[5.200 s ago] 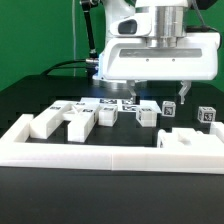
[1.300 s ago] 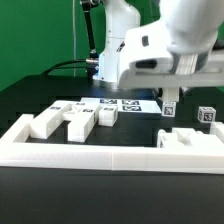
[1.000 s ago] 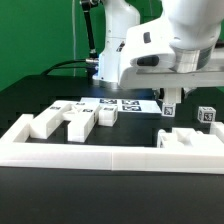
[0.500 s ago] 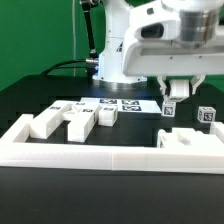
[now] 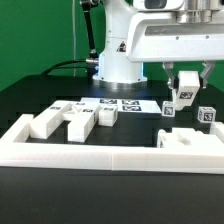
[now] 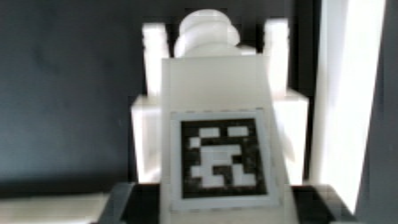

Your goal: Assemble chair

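the pincer (image 5: 186, 82) is clenched on a tagged white chair part (image 5: 186, 97), just past the marker board's (image 5: 120, 103) end on the exterior view's right, over the worktop (image 5: 30, 100).

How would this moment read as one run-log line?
gripper: shut on chair part | chair part: above table | other parts: on table

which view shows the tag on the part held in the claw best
The wrist view: the chair part fills the frame and its tag faces the camera, large though slightly blurred. The exterior view shows the part only small, gripped by the claw, its tag tiny.
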Action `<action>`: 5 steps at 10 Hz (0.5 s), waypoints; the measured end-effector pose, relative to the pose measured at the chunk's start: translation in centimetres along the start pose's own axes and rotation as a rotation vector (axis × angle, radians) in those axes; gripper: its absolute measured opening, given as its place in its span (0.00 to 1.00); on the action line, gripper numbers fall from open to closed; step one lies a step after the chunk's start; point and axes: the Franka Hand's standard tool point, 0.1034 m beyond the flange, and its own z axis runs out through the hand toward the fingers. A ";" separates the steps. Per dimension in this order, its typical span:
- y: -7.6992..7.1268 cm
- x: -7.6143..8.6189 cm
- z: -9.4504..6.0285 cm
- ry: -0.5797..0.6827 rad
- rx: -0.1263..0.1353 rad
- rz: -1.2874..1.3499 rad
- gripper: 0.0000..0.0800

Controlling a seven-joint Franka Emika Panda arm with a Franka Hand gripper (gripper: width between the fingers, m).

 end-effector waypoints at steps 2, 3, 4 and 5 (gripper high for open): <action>-1.4 1.7 -1.9 0.133 0.010 -0.018 0.36; -1.6 2.7 -2.6 0.194 0.013 -0.020 0.36; -1.6 3.1 -2.7 0.337 0.015 -0.024 0.36; -1.5 2.5 -2.2 0.386 0.013 -0.027 0.36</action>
